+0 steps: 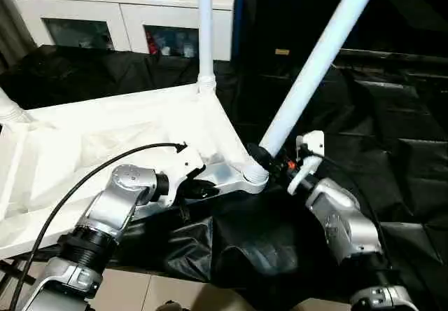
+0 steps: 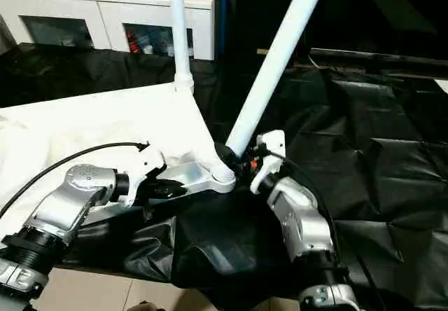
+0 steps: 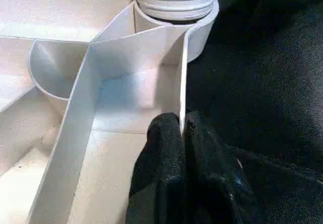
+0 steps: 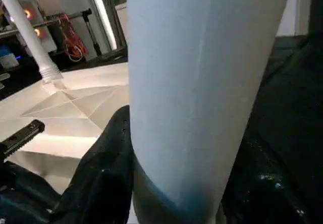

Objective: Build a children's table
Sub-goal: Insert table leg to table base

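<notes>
A white tabletop (image 1: 105, 143) lies upside down on black sheeting (image 1: 392, 136), ribbed underside facing up. The left gripper (image 3: 182, 133) is clenched on the top's thin rim wall, one black finger (image 3: 161, 148) on each side, just beside the near corner socket (image 1: 253, 174). A leg (image 1: 318, 62) rises from that socket, tilted to the right. The right gripper (image 2: 241, 158) stands about half open, its fingers clasping the base of this leg just above the socket. Another leg (image 1: 205, 31) stands upright in the far corner. A white cabinet (image 1: 126, 17) sits behind.
</notes>
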You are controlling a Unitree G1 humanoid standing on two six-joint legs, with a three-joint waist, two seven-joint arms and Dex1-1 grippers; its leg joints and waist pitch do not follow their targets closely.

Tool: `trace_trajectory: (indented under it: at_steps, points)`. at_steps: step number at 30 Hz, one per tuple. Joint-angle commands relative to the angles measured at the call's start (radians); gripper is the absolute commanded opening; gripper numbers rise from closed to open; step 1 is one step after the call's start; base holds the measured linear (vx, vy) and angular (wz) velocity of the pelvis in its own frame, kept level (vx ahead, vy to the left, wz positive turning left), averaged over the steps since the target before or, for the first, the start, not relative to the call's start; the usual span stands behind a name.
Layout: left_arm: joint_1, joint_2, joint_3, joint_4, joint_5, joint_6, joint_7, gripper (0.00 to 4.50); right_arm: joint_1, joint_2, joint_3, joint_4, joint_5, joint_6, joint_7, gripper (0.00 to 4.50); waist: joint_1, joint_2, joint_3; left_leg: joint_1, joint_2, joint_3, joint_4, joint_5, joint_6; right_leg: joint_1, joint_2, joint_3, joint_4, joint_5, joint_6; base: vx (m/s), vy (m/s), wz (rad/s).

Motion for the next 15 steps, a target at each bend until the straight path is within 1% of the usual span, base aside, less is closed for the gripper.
trace_trajectory:
  at_steps: [1, 4, 6, 10, 11, 12, 15]
  points:
    - [-0.002, -0.003, 0.016, 0.003, -0.03, -0.012, -0.005, 0.0, 0.036, -0.032, -0.047, 0.073, -0.043, -0.011, -0.03, 1.88, 0.0, 0.0, -0.065, 0.016, 0.04, -0.017, -0.081, -0.301, 0.008, 0.041, -0.08, 0.056, -0.092, -0.39, -0.16, 0.0, 0.0, 0.0]
    - [-0.005, -0.004, 0.016, 0.008, -0.028, -0.015, -0.003, 0.0, 0.05, -0.028, -0.043, 0.069, -0.04, -0.051, -0.027, 1.88, 0.0, 0.002, -0.065, 0.016, 0.04, -0.017, -0.082, -0.309, 0.009, 0.04, -0.08, 0.056, -0.093, -0.391, -0.161, 0.0, 0.0, 0.0]
    - [-0.006, -0.003, 0.015, 0.009, -0.028, -0.015, -0.003, 0.0, 0.056, -0.031, -0.036, 0.058, -0.047, -0.071, -0.029, 1.88, 0.001, 0.001, -0.065, 0.016, 0.04, -0.017, -0.083, -0.31, 0.011, 0.041, -0.08, 0.056, -0.093, -0.393, -0.16, 0.0, 0.0, 0.0]
    - [-0.007, 0.001, 0.014, 0.011, -0.027, -0.018, -0.002, 0.0, 0.064, -0.057, 0.004, 0.027, -0.091, -0.108, -0.023, 1.88, 0.003, 0.0, -0.064, 0.015, 0.039, -0.017, -0.083, -0.307, 0.011, 0.04, -0.08, 0.056, -0.095, -0.406, -0.153, 0.0, 0.0, 0.0]
    - [-0.007, 0.002, 0.015, 0.011, -0.026, -0.019, -0.002, 0.0, 0.066, -0.062, 0.013, 0.018, -0.1, -0.11, -0.02, 1.88, 0.003, 0.0, -0.064, 0.015, 0.039, -0.017, -0.083, -0.307, 0.011, 0.041, -0.08, 0.056, -0.095, -0.409, -0.152, 0.0, 0.0, 0.0]
    - [-0.006, 0.004, 0.013, 0.012, -0.024, -0.021, -0.002, 0.0, 0.072, -0.073, 0.035, -0.01, -0.117, -0.116, -0.009, 1.88, 0.003, 0.0, -0.063, 0.015, 0.039, -0.017, -0.084, -0.311, 0.012, 0.04, -0.08, 0.056, -0.096, -0.419, -0.149, 0.0, 0.0, 0.0]
    - [-0.006, 0.006, 0.012, 0.012, -0.022, -0.024, -0.002, 0.0, 0.079, -0.084, 0.057, -0.046, -0.129, -0.107, 0.005, 1.88, 0.003, -0.002, -0.062, 0.013, 0.038, -0.017, -0.085, -0.315, 0.013, 0.041, -0.078, 0.055, -0.098, -0.432, -0.135, 0.0, 0.0, 0.0]
